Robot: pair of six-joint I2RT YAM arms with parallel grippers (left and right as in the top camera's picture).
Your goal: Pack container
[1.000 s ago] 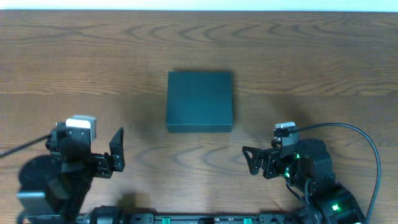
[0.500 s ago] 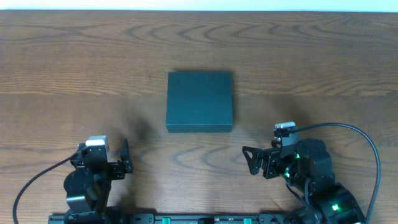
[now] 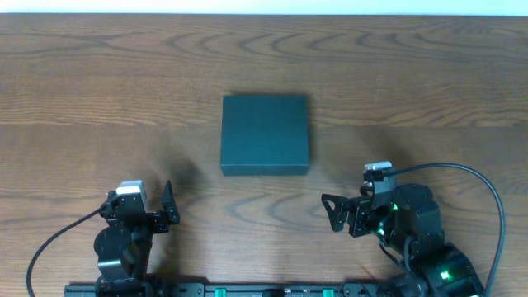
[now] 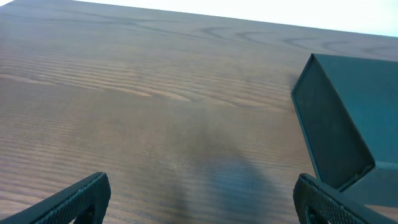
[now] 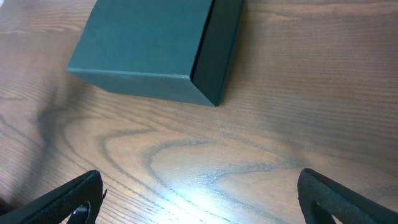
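The container [image 3: 265, 134] was seen closed at the middle of the table [image 3: 429, 74], apart from both arms. The left gripper [image 4: 200, 198] and the right gripper [image 5: 199, 196] were each seen with fingers spread wide.

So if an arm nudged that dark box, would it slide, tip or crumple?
The container would probably slide, not tip: it sits low and flat on the wooden table. Crisp edges and matte card-like faces suggest it is stiff yet light; a hard squeeze might dent it.
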